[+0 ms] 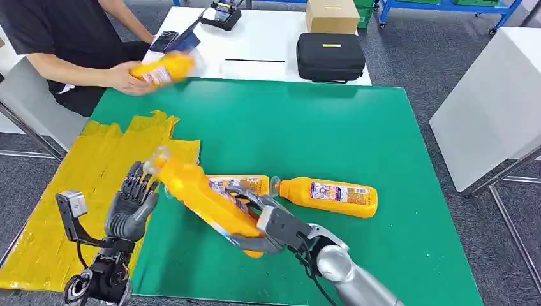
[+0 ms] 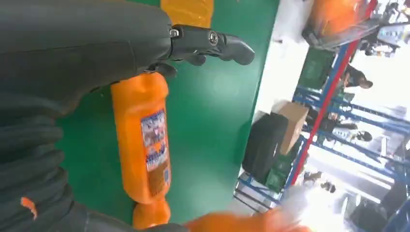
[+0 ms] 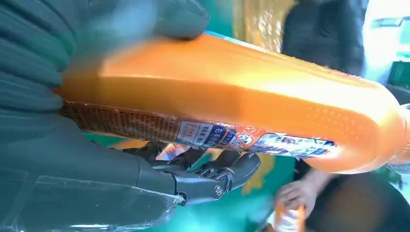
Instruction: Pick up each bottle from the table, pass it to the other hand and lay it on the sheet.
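Green table, yellow sheet over its left edge. Right hand grips the raised bottle by its base, near the front edge, neck tilted toward the open, empty left hand. Best: left hand closes round the neck end before the right lets go.

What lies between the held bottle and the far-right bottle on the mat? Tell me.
Another orange bottle, lying on the green mat, partly hidden behind the held bottle; head view shows it.
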Controlling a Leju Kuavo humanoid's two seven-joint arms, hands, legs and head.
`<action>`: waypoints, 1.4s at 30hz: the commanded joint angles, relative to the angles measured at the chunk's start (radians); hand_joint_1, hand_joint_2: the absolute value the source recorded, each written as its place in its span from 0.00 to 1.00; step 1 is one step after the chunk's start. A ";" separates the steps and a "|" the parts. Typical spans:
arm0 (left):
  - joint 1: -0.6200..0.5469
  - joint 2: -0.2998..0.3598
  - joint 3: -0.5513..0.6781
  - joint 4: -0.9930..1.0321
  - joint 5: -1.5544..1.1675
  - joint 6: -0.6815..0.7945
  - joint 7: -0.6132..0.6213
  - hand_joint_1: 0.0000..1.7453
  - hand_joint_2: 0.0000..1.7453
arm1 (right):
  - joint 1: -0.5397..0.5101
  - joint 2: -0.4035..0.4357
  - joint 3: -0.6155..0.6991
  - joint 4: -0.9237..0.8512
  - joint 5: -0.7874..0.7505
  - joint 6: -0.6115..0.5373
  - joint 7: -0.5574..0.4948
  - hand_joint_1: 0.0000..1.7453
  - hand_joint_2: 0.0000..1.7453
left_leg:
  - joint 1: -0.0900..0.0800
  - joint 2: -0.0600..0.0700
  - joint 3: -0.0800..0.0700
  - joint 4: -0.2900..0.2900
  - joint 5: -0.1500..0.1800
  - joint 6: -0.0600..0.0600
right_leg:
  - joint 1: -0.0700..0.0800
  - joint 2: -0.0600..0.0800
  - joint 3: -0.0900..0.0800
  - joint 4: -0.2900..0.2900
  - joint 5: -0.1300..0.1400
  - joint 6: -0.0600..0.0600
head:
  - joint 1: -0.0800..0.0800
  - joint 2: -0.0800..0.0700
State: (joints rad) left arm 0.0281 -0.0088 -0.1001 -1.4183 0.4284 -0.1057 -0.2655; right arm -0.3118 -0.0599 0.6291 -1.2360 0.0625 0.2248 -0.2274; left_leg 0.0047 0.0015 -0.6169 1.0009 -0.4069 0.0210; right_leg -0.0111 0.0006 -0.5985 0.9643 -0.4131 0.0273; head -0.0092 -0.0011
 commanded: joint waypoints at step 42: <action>-0.284 -0.063 -0.162 0.140 0.106 0.030 0.044 1.00 1.00 | -0.199 0.281 0.420 0.401 0.311 -0.178 0.121 1.00 1.00 | 0.002 -0.003 0.001 0.000 0.000 -0.001 | 0.001 -0.004 0.000 -0.001 -0.002 -0.001 | 0.000 0.000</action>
State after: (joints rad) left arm -0.1482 -0.0294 -0.2541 -1.3157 0.5512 -0.0920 -0.2289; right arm -0.5786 0.2125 0.8678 -0.8698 0.3746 0.0282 -0.1172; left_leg 0.0048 0.0030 -0.6190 1.0011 -0.4060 0.0209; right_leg -0.0111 0.0011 -0.6029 0.9646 -0.4128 0.0270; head -0.0092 -0.0011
